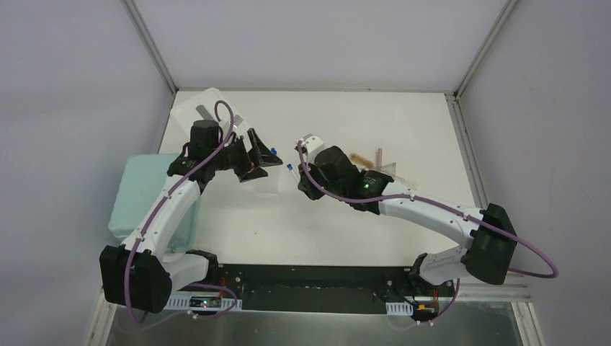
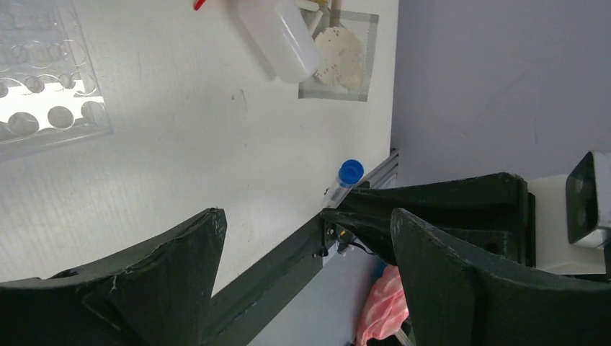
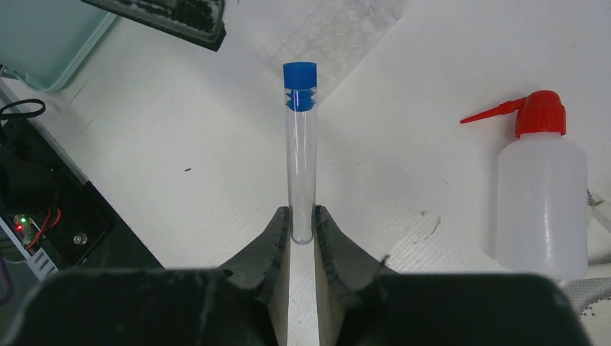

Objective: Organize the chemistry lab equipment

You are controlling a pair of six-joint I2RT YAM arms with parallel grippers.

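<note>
The right fingers [image 3: 270, 249] pinch the blue-capped tube [image 3: 300, 158] at its base, apparently above the desk [image 3: 216, 144], near the squeeze bottle [image 3: 540, 202]. The left fingers [image 2: 166, 267] stand wide apart, empty.

**Worktop [image 1: 324, 216] layout.** The bin [image 1: 144, 194] sat at the left edge, with the container [image 1: 193, 109] behind it at the far left corner. The tube rack [image 3: 331, 32] lay mid-worktop, beyond the capped tube [image 3: 301, 144] held between the right gripper's [image 3: 301, 218] jaws. The squeeze bottle [image 3: 542, 205] was to that tube's right in the right wrist view, near the wooden-handled tools [image 1: 376, 158].
</note>
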